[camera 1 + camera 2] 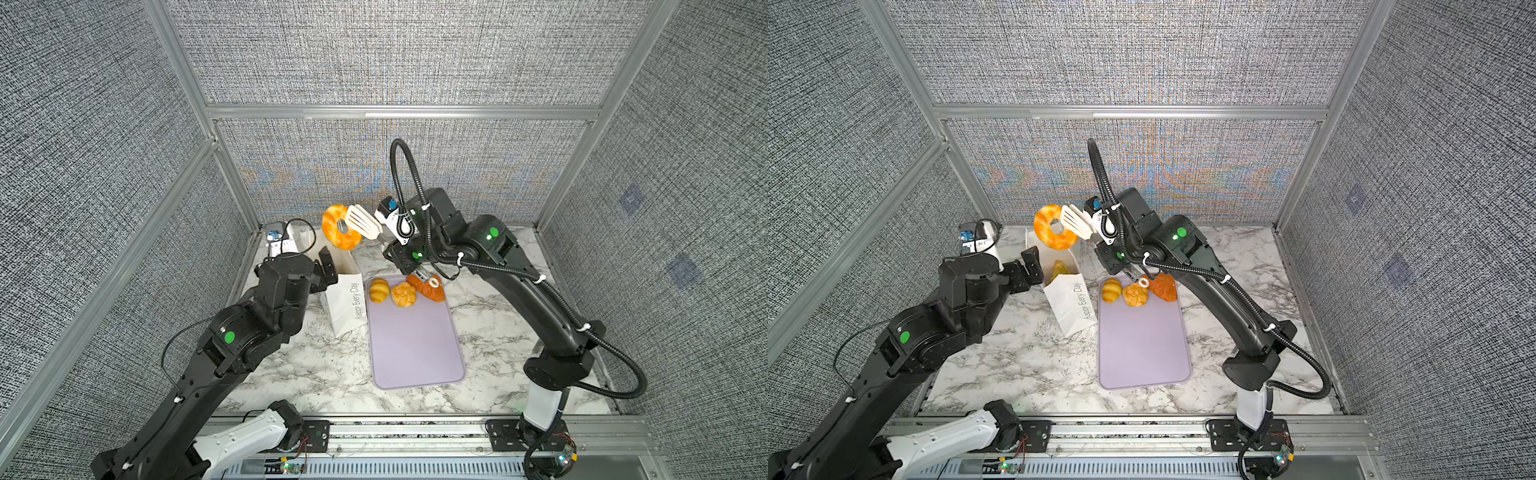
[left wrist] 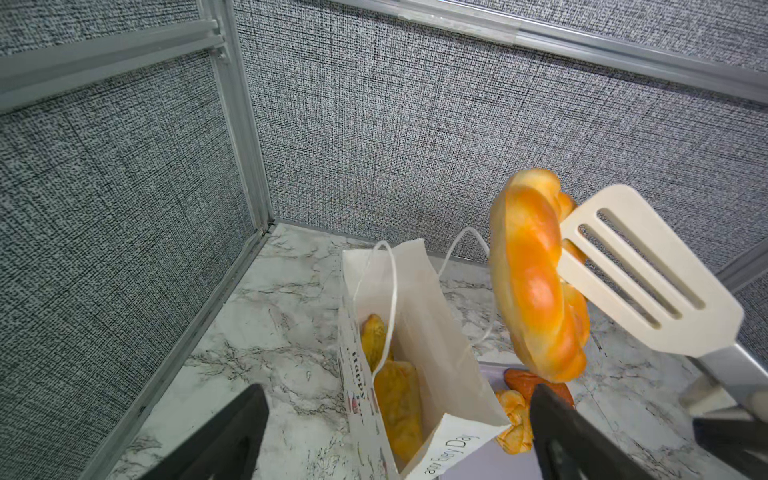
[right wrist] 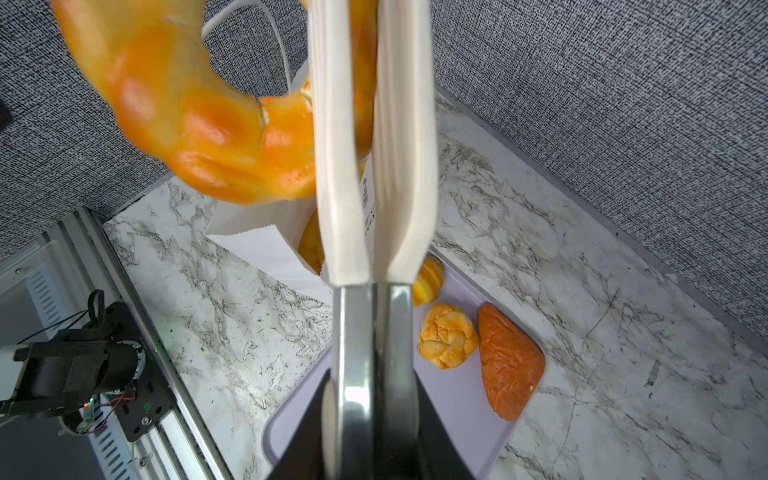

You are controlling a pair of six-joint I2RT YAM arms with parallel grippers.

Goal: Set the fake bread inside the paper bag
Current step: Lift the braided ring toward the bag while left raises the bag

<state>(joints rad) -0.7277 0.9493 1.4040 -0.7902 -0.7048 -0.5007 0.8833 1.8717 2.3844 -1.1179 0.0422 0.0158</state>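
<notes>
Now bag (image 2: 432, 316) holds two pastries (image 2: 401, 415); tray (image 1: 415, 349): croissant (image 1: 379, 290), bun (image 1: 404, 294), wedge (image 1: 428, 291); right gripper (image 3: 372, 432) clamps tongs (image 1: 361, 224) pinching doughnut (image 2: 532, 291) over bag; left gripper (image 2: 397, 399) jaws wide apart.

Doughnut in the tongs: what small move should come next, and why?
Probably lower the ring doughnut toward the paper bag's open mouth before easing the tongs: it hangs clamped well above that narrow mouth, so a drop from there might miss.

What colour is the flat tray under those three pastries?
The flat rectangular tray is plain pale lilac, unpatterned; best seen in a top view.
</notes>
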